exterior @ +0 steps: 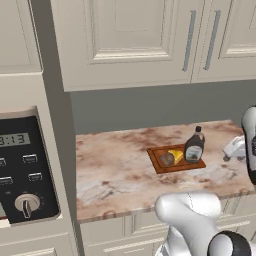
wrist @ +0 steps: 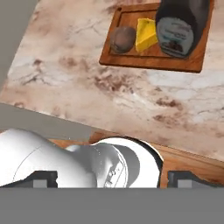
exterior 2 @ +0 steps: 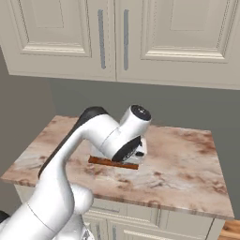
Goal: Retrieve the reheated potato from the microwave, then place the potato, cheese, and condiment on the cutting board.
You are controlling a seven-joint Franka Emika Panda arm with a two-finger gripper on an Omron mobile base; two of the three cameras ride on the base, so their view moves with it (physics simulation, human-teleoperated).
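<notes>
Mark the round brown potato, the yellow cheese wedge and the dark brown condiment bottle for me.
Round brown potato (wrist: 123,38), hand view, middle of its skin.
Yellow cheese wedge (wrist: 145,35), hand view, its broad face.
Dark brown condiment bottle (exterior: 194,146), left base view, its body above the label.

Arm-hidden cutting board (exterior 2: 112,162); microwave (exterior: 22,170) cropped.

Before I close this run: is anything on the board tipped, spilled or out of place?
Nothing stands out. The potato, cheese and bottle sit on the cutting board, bottle upright, no spill.
</notes>
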